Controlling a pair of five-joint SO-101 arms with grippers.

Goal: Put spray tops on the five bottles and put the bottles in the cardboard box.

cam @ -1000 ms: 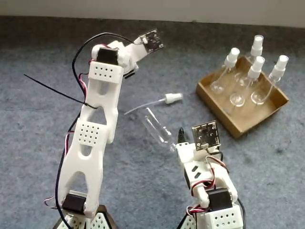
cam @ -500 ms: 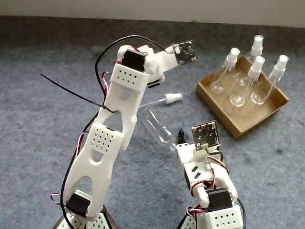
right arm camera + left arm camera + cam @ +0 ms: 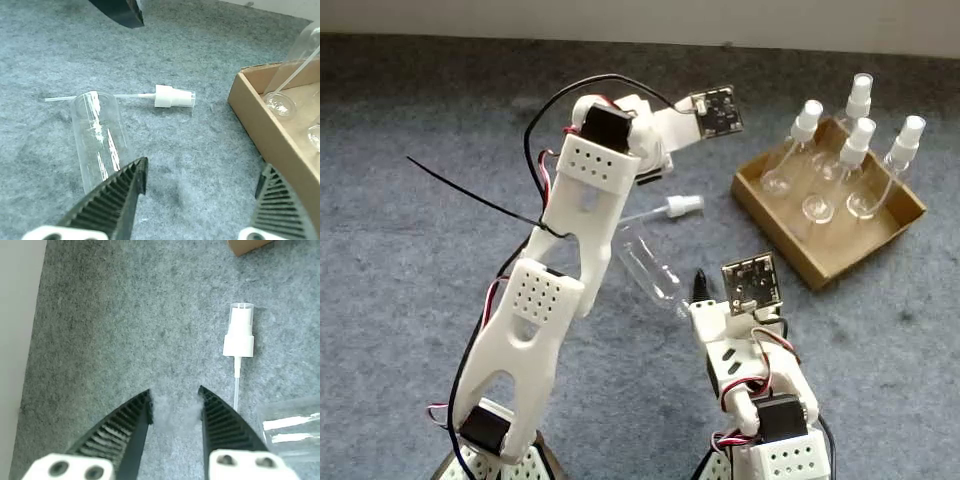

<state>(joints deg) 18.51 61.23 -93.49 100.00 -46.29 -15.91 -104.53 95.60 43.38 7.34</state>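
A grey, felt-like carpet [image 3: 410,260] covers the table, soft enough to stop round glassware rolling; across the left and centre of the high view stretches the left arm [image 3: 570,230], white perforated plastic with red and black wiring, angled so its wrist hangs over the last loose parts; the left gripper [image 3: 174,391] hovers low with ribbed black jaws moderately parted and nothing between them, one fingertip just beside the thin dip tube, a stance that suits picking up the cap. At lower centre the right arm [image 3: 755,390] sits folded; the right gripper [image 3: 204,165] has its jaws spread wide and empty, the fallen bottle close to one finger. At the right of the high view stands the cardboard box [image 3: 767,228], shallow and brown, holding four capped bottles [image 3: 788,160] upright and leaning together, clear with rounded bases. The fifth bottle [image 3: 650,265] lies on its side in the centre, a smooth transparent cylinder, uncapped; its open mouth appears to face away from the tube, though glare makes this uncertain. Just above it in the frame rests the spray top [image 3: 682,206], white moulded plastic, its tube near the bottle.
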